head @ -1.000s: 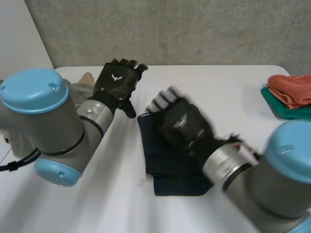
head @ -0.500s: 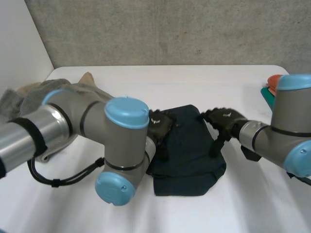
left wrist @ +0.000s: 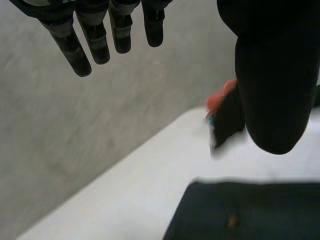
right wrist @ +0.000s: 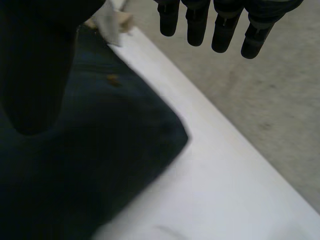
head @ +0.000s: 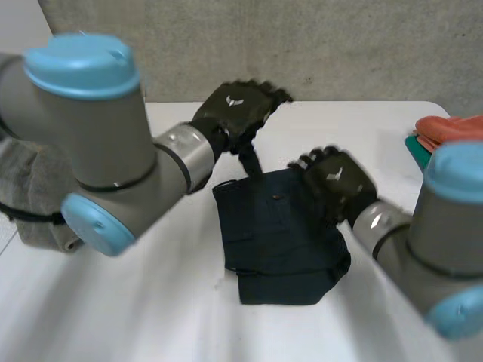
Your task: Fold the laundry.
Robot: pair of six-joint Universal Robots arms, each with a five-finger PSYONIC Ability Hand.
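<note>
Setting: a white table (head: 189, 302) in front of a grey concrete wall (head: 339, 45).

1. Left hand (head: 238, 113). Black, with a small white emblem on its back that we cannot read as lettering. It is raised over the table's far edge. Its fingers (left wrist: 80, 55) are straight and spread, and it grasps nothing.

2. Right hand (head: 336, 185). Black, with the same white emblem. It sits palm down over the far right corner of the dark navy cloth (head: 275, 234). Its fingers (right wrist: 220, 27) are straight and released, reaching past that corner. We cannot tell whether the palm touches the fabric.

3. Dark navy cloth. It lies mid-table, folded into a rough rectangle, with a lower layer showing along its near edge. We note a small tan speck (right wrist: 112, 78) on it, near the thumb in the right wrist view.

4. Orange cloth (head: 453, 132). It is stacked on a green cloth (head: 423, 157) at the table's right edge.

5. Grey-beige heap (head: 30, 188). It sits at the table's left edge, partly behind the left arm (head: 98, 151).
</note>
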